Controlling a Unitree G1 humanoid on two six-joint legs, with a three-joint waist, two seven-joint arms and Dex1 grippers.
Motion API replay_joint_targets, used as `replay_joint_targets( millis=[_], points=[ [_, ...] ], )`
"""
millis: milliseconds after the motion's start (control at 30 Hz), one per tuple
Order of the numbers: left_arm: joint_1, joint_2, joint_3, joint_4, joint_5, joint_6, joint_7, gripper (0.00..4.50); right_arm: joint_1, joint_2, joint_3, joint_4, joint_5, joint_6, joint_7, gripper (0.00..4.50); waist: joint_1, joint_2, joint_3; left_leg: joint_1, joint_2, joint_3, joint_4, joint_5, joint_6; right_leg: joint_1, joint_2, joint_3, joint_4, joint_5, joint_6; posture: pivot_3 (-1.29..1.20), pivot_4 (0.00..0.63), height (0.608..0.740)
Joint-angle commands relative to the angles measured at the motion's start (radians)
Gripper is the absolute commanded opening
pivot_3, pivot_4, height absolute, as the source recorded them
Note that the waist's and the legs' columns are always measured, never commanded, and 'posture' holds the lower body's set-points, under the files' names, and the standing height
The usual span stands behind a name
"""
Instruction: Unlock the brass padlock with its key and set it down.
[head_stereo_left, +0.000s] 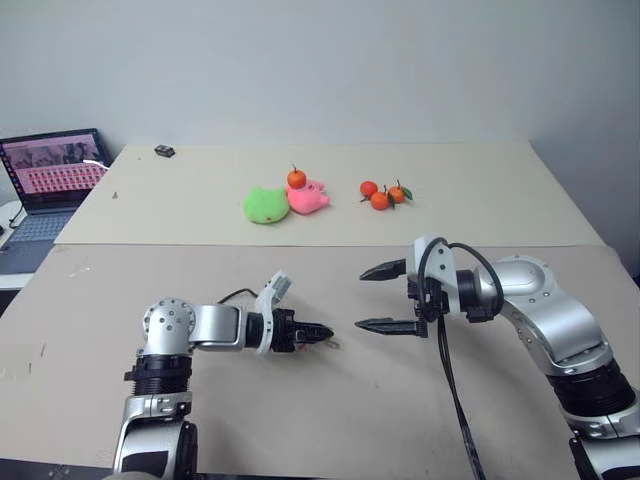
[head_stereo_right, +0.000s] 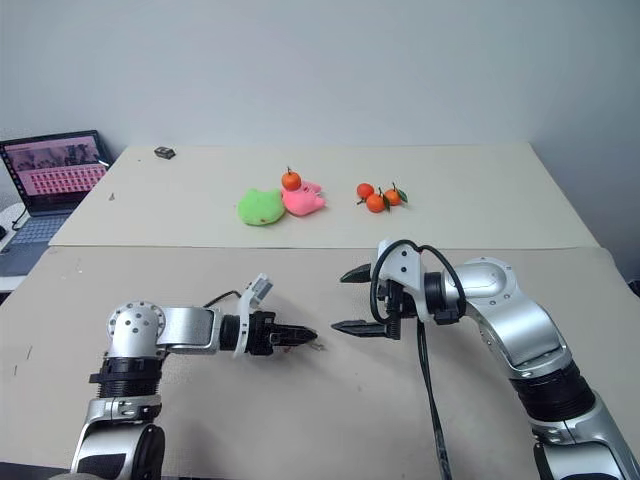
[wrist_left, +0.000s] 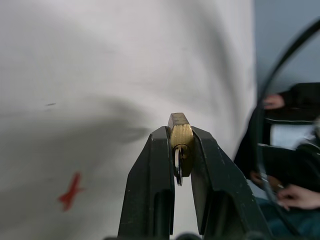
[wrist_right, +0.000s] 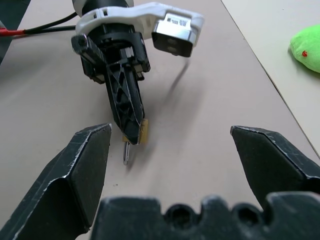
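Left wrist view: my left gripper (wrist_left: 181, 150) pinches the padlock (wrist_left: 180, 137), key (wrist_left: 177, 167) hanging below (shackle hidden). My right gripper (head_stereo_left: 392, 297) gapes nearby; next, my left gripper sets the padlock down.

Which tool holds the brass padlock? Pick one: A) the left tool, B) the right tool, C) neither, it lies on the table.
A: the left tool is clamped on the brass padlock, while the right tool stands open and empty.
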Motion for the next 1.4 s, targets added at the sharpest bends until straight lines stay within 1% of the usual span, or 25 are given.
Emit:
replay_joint_targets(
  millis=[33, 200, 433, 500, 567, 633, 667, 733, 767, 867, 900, 1000, 1067, 1133, 1167, 1200, 1233, 1267, 1300, 1367, 1400],
  points=[
    [-0.036, -0.032, 0.032, 0.007, -0.011, 0.003, 0.083, 0.05, 0.0, -0.011, -0.023, -0.046, 0.011, 0.011, -0.014, 4.46, 0.0, 0.0, 0.0, 0.0, 0.0, 0.0, 0.001, 0.0, 0.0, 0.0, 0.0, 0.0, 0.0, 0.0, 0.0, 0.0, 0.15, 0.66],
    [-0.067, -0.087, 0.076, 0.036, 0.011, 0.003, 0.149, 0.05, -0.009, -0.015, -0.019, -0.056, 0.011, 0.023, -0.023, 4.46, 0.0, -0.001, 0.001, 0.0, -0.001, 0.0, 0.001, 0.001, -0.002, 0.0, -0.001, 0.0, 0.0, 0.001, 0.002, 0.0, 0.15, 0.66],
    [-0.055, -0.091, 0.093, 0.04, -0.004, 0.003, 0.182, 0.05, -0.023, -0.016, -0.015, -0.057, 0.008, 0.03, -0.026, 4.46, -0.001, -0.003, 0.002, 0.0, 0.0, 0.0, -0.001, 0.006, -0.011, 0.0, 0.0, 0.0, -0.001, 0.001, 0.002, 0.0, 0.15, 0.66],
    [-0.049, -0.087, 0.095, 0.041, -0.011, 0.003, 0.188, 0.05, -0.026, -0.017, -0.013, -0.053, 0.006, 0.028, -0.025, 4.46, -0.001, -0.003, 0.002, 0.0, 0.0, 0.0, -0.001, 0.006, -0.011, 0.0, 0.0, 0.0, -0.001, 0.001, 0.002, 0.0, 0.15, 0.66],
    [-0.047, -0.084, 0.102, 0.045, -0.018, 0.003, 0.195, 1.05, -0.03, -0.017, -0.011, -0.047, 0.003, 0.024, -0.023, 4.5, -0.001, -0.004, 0.002, 0.0, -0.001, 0.0, -0.001, 0.006, -0.011, 0.0, -0.001, 0.0, -0.001, 0.001, 0.002, 0.0, 0.15, 0.66],
    [-0.049, -0.076, 0.107, 0.049, -0.025, 0.003, 0.199, 1.47, -0.033, -0.016, -0.009, -0.041, 0.002, 0.021, -0.02, 4.5, -0.001, -0.004, 0.002, 0.0, -0.001, 0.0, -0.001, 0.006, -0.011, 0.0, -0.001, 0.0, -0.001, 0.001, 0.002, 0.0, 0.15, 0.66],
    [-0.049, -0.073, 0.109, 0.049, -0.028, 0.003, 0.201, 1.96, -0.034, -0.016, -0.009, -0.04, 0.002, 0.02, -0.019, 4.5, -0.001, -0.004, 0.002, 0.0, -0.001, 0.0, -0.001, 0.006, -0.011, 0.0, 0.0, 0.0, -0.001, 0.001, 0.002, 0.0, 0.15, 0.66],
    [-0.049, -0.059, 0.115, 0.05, -0.037, 0.003, 0.205, 2.59, -0.034, -0.016, -0.007, -0.035, -0.001, 0.015, -0.017, 4.5, -0.001, -0.004, 0.002, 0.0, 0.0, 0.0, -0.001, 0.006, -0.011, 0.0, 0.0, 0.0, -0.001, 0.001, 0.002, 0.0, 0.15, 0.66],
    [-0.041, -0.023, 0.125, 0.047, -0.042, 0.003, 0.208, 3.07, -0.035, -0.014, -0.004, -0.029, -0.003, 0.01, -0.016, 4.5, -0.001, -0.004, 0.002, 0.0, 0.0, 0.0, -0.001, 0.006, -0.011, 0.0, 0.0, 0.0, -0.001, 0.001, 0.002, 0.0, 0.15, 0.66],
    [-0.016, 0.102, 0.152, 0.035, -0.07, 0.003, 0.204, 4.11, -0.041, -0.008, 0.006, -0.013, -0.009, -0.003, -0.008, 4.5, -0.01, -0.004, 0.002, 0.001, 0.001, 0.0, -0.002, 0.006, -0.011, 0.0, 0.001, 0.0, 0.0, 0.001, 0.002, 0.0, 0.15, 0.66],
    [-0.014, 0.129, 0.156, 0.034, -0.078, 0.003, 0.201, 4.42, -0.043, -0.007, 0.009, -0.009, -0.01, -0.007, -0.006, 4.5, -0.016, -0.004, 0.002, 0.002, 0.001, 0.0, -0.002, 0.006, -0.011, 0.0, 0.002, 0.0, 0.0, 0.001, 0.002, 0.0, 0.15, 0.66],
    [-0.013, 0.228, 0.173, 0.039, -0.091, 0.003, 0.182, 4.42, -0.053, -0.001, 0.018, 0.011, -0.018, -0.023, 0.007, 4.5, -0.019, -0.004, 0.002, 0.005, 0.003, 0.0, -0.005, 0.006, -0.011, 0.0, 0.002, 0.0, 0.001, 0.001, 0.002, 0.0, 0.15, 0.66],
    [-0.012, 0.306, 0.173, 0.02, -0.071, 0.003, 0.133, 4.42, -0.063, 0.004, 0.024, 0.029, -0.023, -0.035, 0.017, 4.5, -0.018, -0.003, 0.002, 0.006, 0.003, 0.0, -0.005, 0.006, -0.011, 0.0, 0.002, 0.0, 0.001, 0.001, 0.002, 0.0, 0.15, 0.66],
    [-0.016, 0.385, 0.159, -0.027, -0.027, -0.016, 0.029, 4.42, -0.072, 0.009, 0.029, 0.048, -0.026, -0.046, 0.027, 4.5, -0.019, -0.004, 0.002, 0.008, 0.002, 0.0, -0.005, 0.006, -0.011, 0.0, 0.002, 0.0, 0.001, 0.001, 0.002, 0.0, 0.15, 0.66],
    [-0.009, 0.444, 0.132, -0.078, 0.016, -0.067, -0.075, 4.42, -0.075, 0.011, 0.031, 0.058, -0.027, -0.051, 0.031, 4.5, -0.018, -0.004, 0.002, 0.009, 0.002, 0.0, -0.005, 0.006, -0.011, 0.0, 0.002, 0.0, 0.0, 0.001, 0.002, 0.0, 0.15, 0.66],
    [0.007, 0.513, 0.082, -0.139, 0.09, -0.156, -0.196, 4.42, -0.077, 0.013, 0.031, 0.068, -0.024, -0.055, 0.035, 4.5, -0.015, -0.004, 0.003, 0.009, 0.002, 0.0, -0.005, 0.006, -0.012, 0.0, 0.001, 0.0, 0.0, 0.001, 0.002, 0.0, 0.15, 0.66],
    [0.046, 0.608, 0.004, -0.215, 0.22, -0.319, -0.361, 4.42, -0.077, 0.017, 0.025, 0.077, -0.013, -0.05, 0.037, 4.5, -0.013, -0.004, 0.003, 0.009, 0.001, 0.001, -0.005, 0.006, -0.014, -0.001, 0.001, 0.0, -0.001, 0.001, 0.002, 0.0, 0.15, 0.66],
    [0.082, 0.681, -0.054, -0.269, 0.331, -0.467, -0.5, 4.42, -0.075, 0.021, 0.017, 0.086, 0.0, -0.041, 0.04, 4.5, -0.011, -0.004, 0.003, 0.008, 0.002, 0.001, -0.005, 0.006, -0.02, -0.002, 0.001, 0.0, -0.001, 0.001, 0.002, 0.0, 0.15, 0.66],
    [0.114, 0.722, -0.068, -0.3, 0.401, -0.582, -0.603, 4.42, -0.07, 0.025, 0.003, 0.093, 0.017, -0.028, 0.041, 4.5, -0.011, -0.003, 0.003, 0.008, 0.002, 0.001, -0.006, 0.006, -0.027, -0.002, 0.001, 0.0, -0.001, 0.001, 0.001, 0.0, 0.15, 0.66],
    [0.154, 0.753, -0.053, -0.307, 0.478, -0.743, -0.727, 4.42, -0.058, 0.029, -0.023, 0.108, 0.043, -0.012, 0.038, 4.5, -0.002, 0.001, 0.001, 0.01, 0.002, 0.002, -0.012, 0.009, -0.05, -0.002, 0.0, 0.001, -0.002, 0.001, -0.004, 0.0, 0.15, 0.66],
    [0.167, 0.756, -0.046, -0.301, 0.505, -0.795, -0.766, 4.42, -0.053, 0.029, -0.031, 0.114, 0.049, -0.009, 0.037, 4.5, 0.005, 0.001, 0.0, 0.011, 0.001, 0.004, -0.014, 0.009, -0.051, -0.002, -0.002, 0.001, -0.003, 0.001, -0.004, 0.0, 0.15, 0.66]
  ],
)
